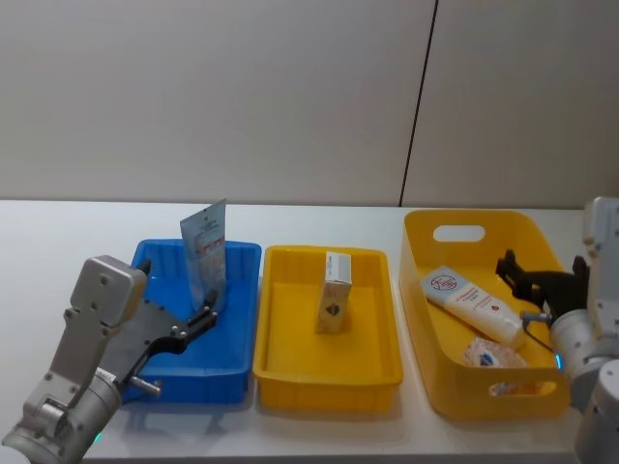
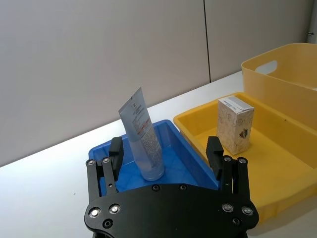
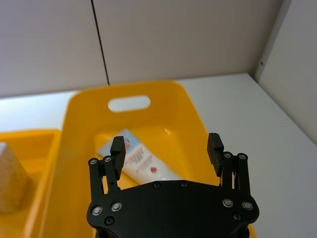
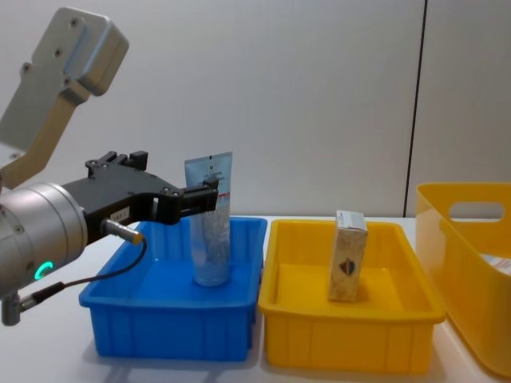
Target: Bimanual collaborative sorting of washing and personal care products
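From the head view we see 3 containers in a row: a blue tray (image 1: 198,362) at 9 o'clock, a shallow yellow tray (image 1: 329,372) in the middle, and a deep yellow bin (image 1: 440,387) at 3 o'clock. 1 pale-blue tube (image 1: 205,253) stands cap-down in the blue tray, a cream box (image 1: 335,292) stands upright in the yellow tray, and a white tube with red print (image 1: 472,304) lies flat in the bin beside what looks like a small crinkled packet (image 1: 491,355), though we cannot make it out well. The left gripper (image 1: 198,322) is raised at the standing tube's 6 o'clock; the right gripper (image 1: 530,282) hovers over the bin's 3 o'clock edge.

In the left wrist view, the left gripper (image 2: 166,151) has its jaws spread wide, the tube (image 2: 142,135) between them and untouched. We judge the tube light, soft-walled and glossy, so it will likely dent and tip easily; the firmer lower body near the cap seems the best hold. The box (image 2: 235,124) is stiff matte card with flat faces, easy to pinch across its narrow sides.

In the right wrist view, the right gripper (image 3: 166,148) is likewise wide open above the lying tube (image 3: 143,165), holding nothing; the bin's plastic is smooth and rounded.

In the chest view, the left gripper (image 4: 209,191) is level with the upper half of the upright tube (image 4: 211,231).
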Robot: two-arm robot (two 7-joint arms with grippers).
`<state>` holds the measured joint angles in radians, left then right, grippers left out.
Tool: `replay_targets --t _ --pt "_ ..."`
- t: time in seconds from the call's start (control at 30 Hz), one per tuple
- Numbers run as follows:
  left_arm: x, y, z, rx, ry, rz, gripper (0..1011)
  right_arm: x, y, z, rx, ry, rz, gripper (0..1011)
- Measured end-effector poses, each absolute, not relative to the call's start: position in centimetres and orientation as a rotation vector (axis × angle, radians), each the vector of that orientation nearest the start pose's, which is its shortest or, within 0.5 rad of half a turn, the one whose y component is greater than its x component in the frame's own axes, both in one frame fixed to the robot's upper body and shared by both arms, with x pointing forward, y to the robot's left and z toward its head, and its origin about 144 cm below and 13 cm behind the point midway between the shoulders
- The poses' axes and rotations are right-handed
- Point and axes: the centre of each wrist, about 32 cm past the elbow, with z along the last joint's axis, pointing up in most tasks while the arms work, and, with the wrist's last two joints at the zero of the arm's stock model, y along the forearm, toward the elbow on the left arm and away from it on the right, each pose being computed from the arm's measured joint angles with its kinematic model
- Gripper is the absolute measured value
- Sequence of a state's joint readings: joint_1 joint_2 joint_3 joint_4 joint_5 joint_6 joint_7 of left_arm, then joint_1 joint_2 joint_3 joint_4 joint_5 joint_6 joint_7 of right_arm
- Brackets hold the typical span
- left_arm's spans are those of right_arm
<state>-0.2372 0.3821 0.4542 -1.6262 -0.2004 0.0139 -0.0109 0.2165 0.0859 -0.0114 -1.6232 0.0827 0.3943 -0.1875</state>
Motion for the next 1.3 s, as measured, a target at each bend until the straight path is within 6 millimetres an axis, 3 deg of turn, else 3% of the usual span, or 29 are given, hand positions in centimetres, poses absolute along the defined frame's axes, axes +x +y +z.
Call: replay_targets --t 0.6,0.97,1.3 --pt "49.2 19.8 120.4 0.061 -0.268 1.124 1001 50.4 -25.2 125.5 0.122 0.025 -1.671 1003" --pt "49.2 19.8 120.4 0.061 -0.268 1.124 1001 49.4 -24.9 124.2 0.100 -0.013 -1.585 1003" --pt "49.2 19.8 120.4 0.061 -0.268 1.124 1001 47.3 -24.3 121.9 0.065 -0.058 -1.425 1003"
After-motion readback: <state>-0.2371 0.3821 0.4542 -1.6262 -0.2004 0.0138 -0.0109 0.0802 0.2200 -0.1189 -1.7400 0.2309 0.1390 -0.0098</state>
